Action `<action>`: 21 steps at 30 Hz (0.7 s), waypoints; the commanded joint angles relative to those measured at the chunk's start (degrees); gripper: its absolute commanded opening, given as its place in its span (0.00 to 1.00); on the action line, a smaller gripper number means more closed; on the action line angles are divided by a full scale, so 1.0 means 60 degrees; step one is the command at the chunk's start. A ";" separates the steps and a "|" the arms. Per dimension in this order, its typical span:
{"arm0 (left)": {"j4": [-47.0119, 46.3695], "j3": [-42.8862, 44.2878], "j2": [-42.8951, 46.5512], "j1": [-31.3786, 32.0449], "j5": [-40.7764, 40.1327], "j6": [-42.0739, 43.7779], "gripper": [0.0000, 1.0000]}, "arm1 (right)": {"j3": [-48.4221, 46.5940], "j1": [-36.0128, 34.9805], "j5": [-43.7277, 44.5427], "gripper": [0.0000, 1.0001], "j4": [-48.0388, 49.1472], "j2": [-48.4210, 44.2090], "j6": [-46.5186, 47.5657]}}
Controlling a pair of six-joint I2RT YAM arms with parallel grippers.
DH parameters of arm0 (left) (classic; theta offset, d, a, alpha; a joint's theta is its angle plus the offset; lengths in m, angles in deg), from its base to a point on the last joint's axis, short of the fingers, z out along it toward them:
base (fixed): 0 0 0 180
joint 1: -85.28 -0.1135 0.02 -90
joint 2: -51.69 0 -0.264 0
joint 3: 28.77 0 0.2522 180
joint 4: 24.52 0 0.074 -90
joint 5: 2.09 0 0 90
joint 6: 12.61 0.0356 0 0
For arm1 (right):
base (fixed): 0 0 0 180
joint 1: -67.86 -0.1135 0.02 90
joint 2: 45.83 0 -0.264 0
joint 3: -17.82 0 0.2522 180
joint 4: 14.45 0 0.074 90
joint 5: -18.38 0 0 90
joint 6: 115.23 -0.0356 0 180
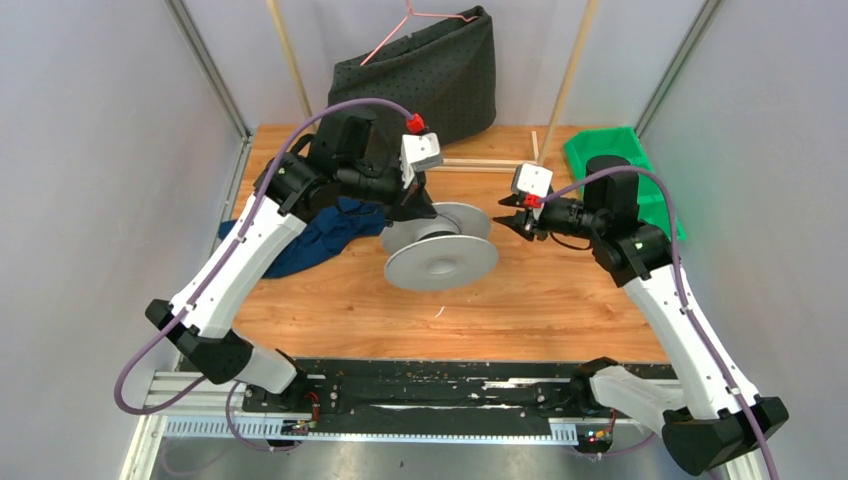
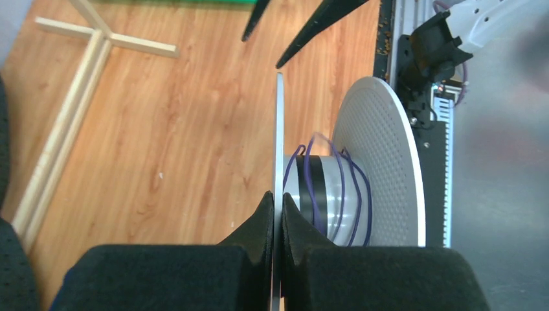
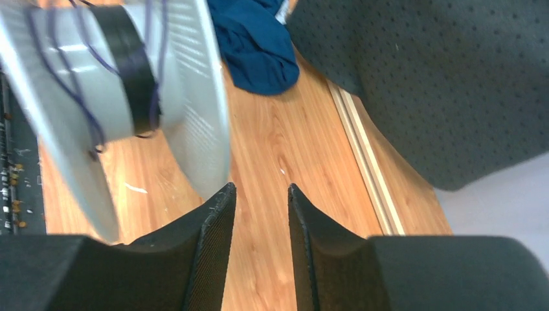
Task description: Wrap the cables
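- Left gripper [image 2: 277, 199] is clamped hard on a thin edge: low in the centre of the left wrist view, its two black pads meet on the rim of one flange of the grey-white spool [image 1: 440, 260], with no gap between them.
- From above, that hand sits just upper left of the spool, near the middle of the frame. We cannot tell whether the spool rests on the table [image 1: 560, 300] or hangs from the grip.
- Right gripper [image 3: 261, 189] has its jaws partly spread. At the bottom centre of the right wrist view bare wood shows between the fingers, and nothing is held.
- The spool's flange ends just beside the finger on the left of that gap. We cannot tell whether they touch.
- We find the cable [image 2: 333, 194] on the spool: a thin dark wire in a few loose turns around the hub, between the two flanges, at the centre of the left wrist view.
- The turns bow away from the hub and do not lie flat on it. We see no free end in any view.
- A blue cloth [image 1: 320, 235] lies left of the spool, apart from the work.
- We judge the step in hand to be the winding itself, partly done. One hand steadies the spool and the other is free to take the wire.
- The next move, as we read it, calls for the right gripper to reach a slack strand. It would close on that very thin wire without slipping and draw it snug around the hub, while the left grip keeps the flange from turning away.
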 commanded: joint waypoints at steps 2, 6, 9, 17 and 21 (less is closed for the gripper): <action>0.0269 0.0561 -0.0227 -0.0053 0.0400 -0.0718 0.00 | 0.0446 0.0175 0.1606 0.45 0.0153 -0.0435 0.0145; 0.0232 0.0733 -0.0336 -0.0093 0.0360 -0.0828 0.00 | 0.0612 0.0210 0.2155 0.48 0.0299 -0.0758 -0.0080; 0.0232 0.0781 -0.0360 -0.0101 0.0276 -0.0733 0.00 | 0.0600 0.0365 0.2461 0.50 0.0399 -0.1019 -0.0469; -0.1331 0.0531 -0.0282 -0.0099 -0.2485 -0.2037 0.00 | -0.0149 0.1057 0.4618 0.68 0.0986 -0.1019 -0.3673; -0.2762 0.0412 0.0081 -0.0097 -0.4073 -0.3122 0.00 | -0.0136 0.1177 0.5670 0.73 0.0865 -0.0827 -0.5044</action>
